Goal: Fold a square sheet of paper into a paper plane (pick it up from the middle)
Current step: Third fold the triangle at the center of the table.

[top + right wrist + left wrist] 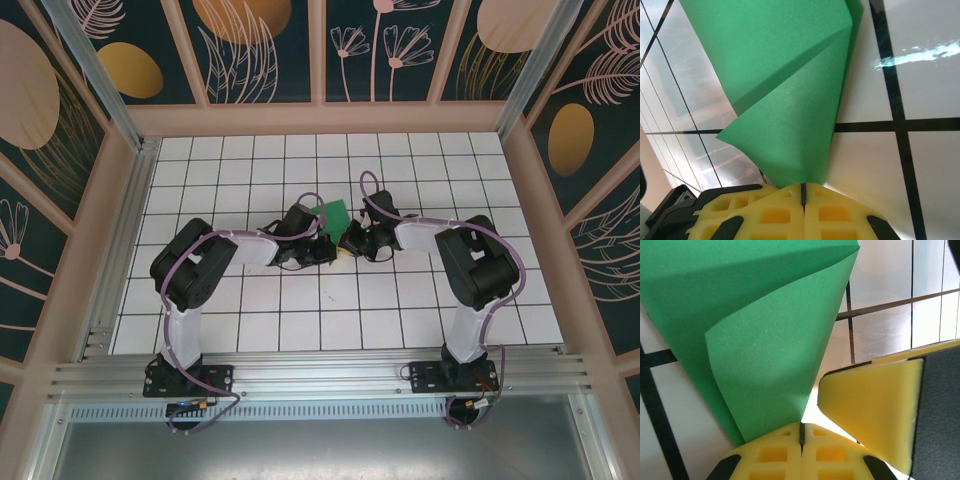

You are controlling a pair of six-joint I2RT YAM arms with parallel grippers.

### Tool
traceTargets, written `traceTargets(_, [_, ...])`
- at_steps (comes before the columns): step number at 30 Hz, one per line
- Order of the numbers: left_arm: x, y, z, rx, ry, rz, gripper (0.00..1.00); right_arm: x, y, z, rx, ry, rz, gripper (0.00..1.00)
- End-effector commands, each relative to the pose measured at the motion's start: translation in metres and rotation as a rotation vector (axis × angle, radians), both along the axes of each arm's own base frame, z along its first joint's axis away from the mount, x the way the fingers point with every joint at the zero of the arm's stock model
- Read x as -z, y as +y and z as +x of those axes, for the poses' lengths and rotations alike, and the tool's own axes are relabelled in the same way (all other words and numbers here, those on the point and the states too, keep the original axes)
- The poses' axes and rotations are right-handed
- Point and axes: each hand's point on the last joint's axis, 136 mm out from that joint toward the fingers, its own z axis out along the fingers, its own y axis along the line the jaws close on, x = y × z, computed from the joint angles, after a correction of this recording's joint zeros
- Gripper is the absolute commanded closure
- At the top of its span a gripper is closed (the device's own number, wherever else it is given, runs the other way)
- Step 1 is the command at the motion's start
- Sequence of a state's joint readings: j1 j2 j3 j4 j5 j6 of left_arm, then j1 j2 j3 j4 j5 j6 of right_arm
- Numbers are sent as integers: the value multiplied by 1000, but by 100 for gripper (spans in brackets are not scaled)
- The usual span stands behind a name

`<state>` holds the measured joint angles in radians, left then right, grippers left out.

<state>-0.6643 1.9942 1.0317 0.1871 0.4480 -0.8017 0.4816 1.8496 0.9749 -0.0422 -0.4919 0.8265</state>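
The square sheet of paper (332, 214) is green and folded over, held just above the tiled table between my two arms near the centre. My left gripper (326, 249) is shut on one lower corner of it. In the left wrist view the green paper (755, 335) fans upward from my shut left gripper (801, 432), and a yellow finger of the right gripper (872, 410) sits close on the right. My right gripper (350, 243) is shut on the adjoining corner; the right wrist view has the paper (785, 90) rising from my shut right gripper (803, 192).
The white tiled table (250, 320) is walled by wooden frames (320, 118) on three sides. An aluminium rail (320, 375) carries both arm bases at the near edge.
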Motion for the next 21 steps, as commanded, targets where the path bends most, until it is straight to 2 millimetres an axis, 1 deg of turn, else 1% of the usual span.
traceTargets(1, [46, 36, -21, -44, 89, 175, 100, 20, -1, -13, 9, 84, -14, 100])
traceTargets(4, [42, 34, -17, -42, 69, 162, 100, 23, -2, -10, 21, 86, -25, 100])
traceTargets(5, [47, 37, -23, -40, 79, 167, 100, 24, -3, -9, 26, 86, -28, 100])
traceTargets(6, [48, 38, -24, -40, 80, 165, 100, 24, -3, -8, 29, 84, -26, 100])
traceTargets(12, [52, 41, -29, -27, 73, 165, 100, 29, -14, 1, 81, 94, -56, 100])
traceTargets(21, [60, 46, -39, 32, 76, 197, 100, 21, -17, 26, 119, 63, -65, 100])
